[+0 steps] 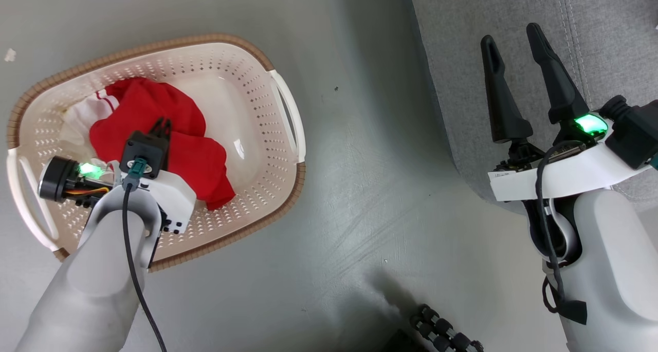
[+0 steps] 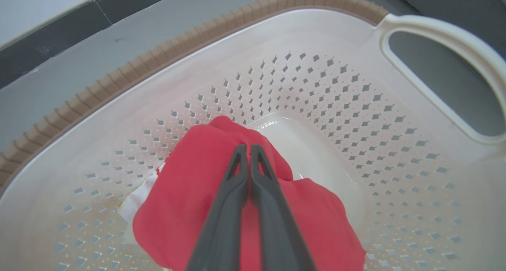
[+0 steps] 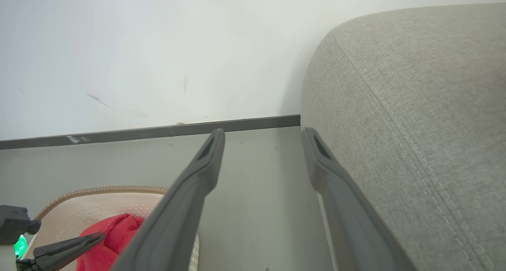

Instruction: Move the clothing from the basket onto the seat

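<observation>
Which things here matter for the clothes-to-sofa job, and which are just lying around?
Job: clothing; basket; seat; left gripper, closed on the clothing; right gripper, open by the seat.
Lying about: white scrap on the floor; dark ribbed object at the head view's bottom edge.
</observation>
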Controlling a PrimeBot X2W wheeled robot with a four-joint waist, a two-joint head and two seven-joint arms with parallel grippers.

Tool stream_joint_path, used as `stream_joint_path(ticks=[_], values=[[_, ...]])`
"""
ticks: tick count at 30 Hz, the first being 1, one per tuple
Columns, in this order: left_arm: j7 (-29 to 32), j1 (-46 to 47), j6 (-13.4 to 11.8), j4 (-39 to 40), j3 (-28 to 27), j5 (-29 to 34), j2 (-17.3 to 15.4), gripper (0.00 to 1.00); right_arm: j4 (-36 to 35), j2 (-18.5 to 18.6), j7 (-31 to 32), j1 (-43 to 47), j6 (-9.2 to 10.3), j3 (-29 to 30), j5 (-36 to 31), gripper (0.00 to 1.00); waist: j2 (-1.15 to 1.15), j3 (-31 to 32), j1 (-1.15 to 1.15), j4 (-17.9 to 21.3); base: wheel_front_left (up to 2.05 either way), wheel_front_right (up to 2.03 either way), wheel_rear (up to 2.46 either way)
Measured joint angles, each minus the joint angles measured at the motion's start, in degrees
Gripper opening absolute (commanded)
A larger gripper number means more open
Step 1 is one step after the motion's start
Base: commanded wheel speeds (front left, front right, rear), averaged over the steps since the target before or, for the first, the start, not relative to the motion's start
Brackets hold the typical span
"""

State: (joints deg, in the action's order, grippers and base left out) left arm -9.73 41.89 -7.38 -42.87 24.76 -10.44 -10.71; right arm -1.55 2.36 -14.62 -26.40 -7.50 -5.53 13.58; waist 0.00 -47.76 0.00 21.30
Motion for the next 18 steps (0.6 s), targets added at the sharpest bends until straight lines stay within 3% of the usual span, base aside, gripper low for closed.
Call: stream_joint_path(ticks=[18], values=[[-1.8, -0.4, 4.5, 7.3, 4.0, 1.6, 0.9, 0.00, 2.0, 0.0, 0.0, 0.0, 0.00, 1.2, -3.1, 1.00, 0.00, 6.5, 0.00, -4.5, 0.00, 0.00, 0.00]])
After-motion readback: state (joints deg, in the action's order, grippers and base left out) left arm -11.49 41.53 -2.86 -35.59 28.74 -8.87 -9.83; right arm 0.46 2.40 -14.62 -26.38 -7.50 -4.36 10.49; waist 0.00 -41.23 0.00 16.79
